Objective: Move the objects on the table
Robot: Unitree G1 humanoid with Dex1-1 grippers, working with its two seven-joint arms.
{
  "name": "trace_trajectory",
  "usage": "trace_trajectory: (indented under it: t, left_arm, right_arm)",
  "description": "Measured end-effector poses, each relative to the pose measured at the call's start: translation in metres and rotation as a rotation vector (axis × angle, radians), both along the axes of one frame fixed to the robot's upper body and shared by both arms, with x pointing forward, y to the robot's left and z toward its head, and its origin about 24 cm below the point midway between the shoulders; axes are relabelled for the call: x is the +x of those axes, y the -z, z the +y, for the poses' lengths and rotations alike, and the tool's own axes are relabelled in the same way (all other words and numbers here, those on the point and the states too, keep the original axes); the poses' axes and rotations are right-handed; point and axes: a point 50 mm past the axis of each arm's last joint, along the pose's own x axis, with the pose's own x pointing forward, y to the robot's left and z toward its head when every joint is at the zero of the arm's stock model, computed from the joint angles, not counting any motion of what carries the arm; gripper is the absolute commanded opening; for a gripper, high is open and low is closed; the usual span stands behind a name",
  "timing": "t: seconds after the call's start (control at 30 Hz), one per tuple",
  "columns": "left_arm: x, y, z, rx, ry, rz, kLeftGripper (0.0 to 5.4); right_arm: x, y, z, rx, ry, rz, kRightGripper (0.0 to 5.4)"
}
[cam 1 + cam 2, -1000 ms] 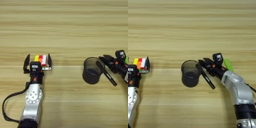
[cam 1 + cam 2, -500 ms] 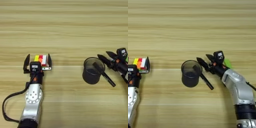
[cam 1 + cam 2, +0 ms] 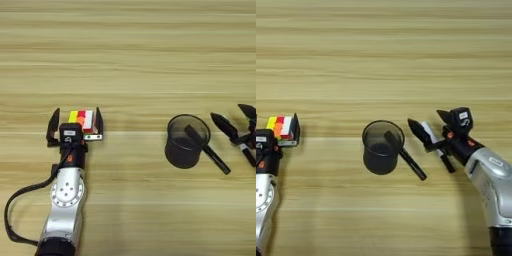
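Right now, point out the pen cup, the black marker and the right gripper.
pen cup (image 3: 378, 161): right eye view, on its outer wall.
black marker (image 3: 408, 159): right eye view, mid-barrel, beside the cup's rim.
right gripper (image 3: 429, 124): right eye view, between its open fingertips.

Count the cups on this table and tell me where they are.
1. The pen cup stands upright right of centre, with the marker pen leaning over its rim. The right gripper is beside it. None looks hidden.
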Motion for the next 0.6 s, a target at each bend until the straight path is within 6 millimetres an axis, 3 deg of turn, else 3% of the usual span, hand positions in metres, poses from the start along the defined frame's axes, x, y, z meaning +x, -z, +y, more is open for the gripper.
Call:
trace_trajectory:
  t: [0.33,0.6]
  left_arm:
    - [0.000,0.000,0.000,0.002,0.000,0.000,5.40]
    - [0.000,0.000,0.001,0.003,0.000,0.002,5.40]
  right_arm:
    - [-0.026,-0.013,-0.029,-0.146,-0.154,-0.114,5.37]
    - [-0.041,-0.001,-0.028,-0.161,-0.333,-0.098,5.37]
